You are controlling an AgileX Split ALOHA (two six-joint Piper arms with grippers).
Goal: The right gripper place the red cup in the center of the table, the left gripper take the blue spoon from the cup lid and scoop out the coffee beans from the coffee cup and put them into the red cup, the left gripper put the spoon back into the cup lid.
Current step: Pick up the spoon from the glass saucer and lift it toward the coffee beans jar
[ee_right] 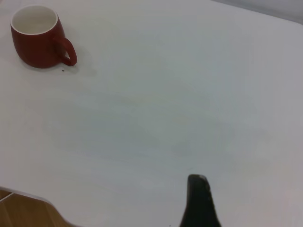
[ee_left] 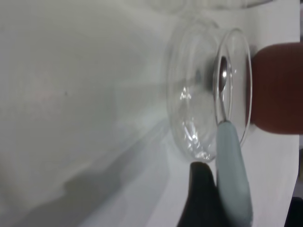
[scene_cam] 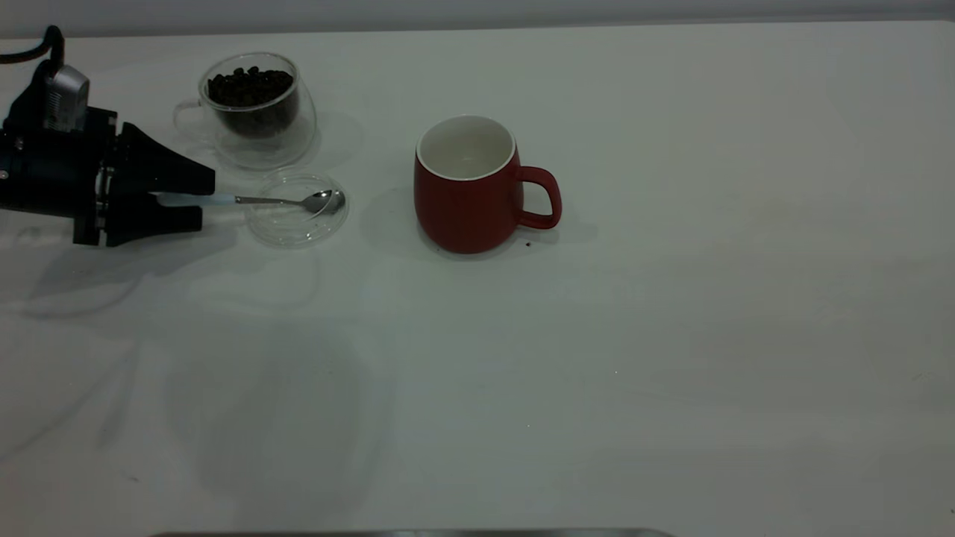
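The wide plain white worktop (scene_cam: pixel 597 373) carried three things. A rounded dark-red ceramic mug (scene_cam: pixel 466 198) stood near its middle, well apart from a clear double-walled glass cup (scene_cam: pixel 254 112) and, just beside that, a shallow round transparent lid (scene_cam: pixel 297 211).

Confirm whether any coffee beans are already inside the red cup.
No. In the exterior view the red cup shows only a bare white interior, while the coffee beans sit heaped in the coffee cup.

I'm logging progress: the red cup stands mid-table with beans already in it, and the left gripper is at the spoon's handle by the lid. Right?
Not quite. The exterior view shows the red cup empty, its inside white; the beans are all in the glass cup. The rest holds: the left gripper is at the spoon handle, bowl on the lid.
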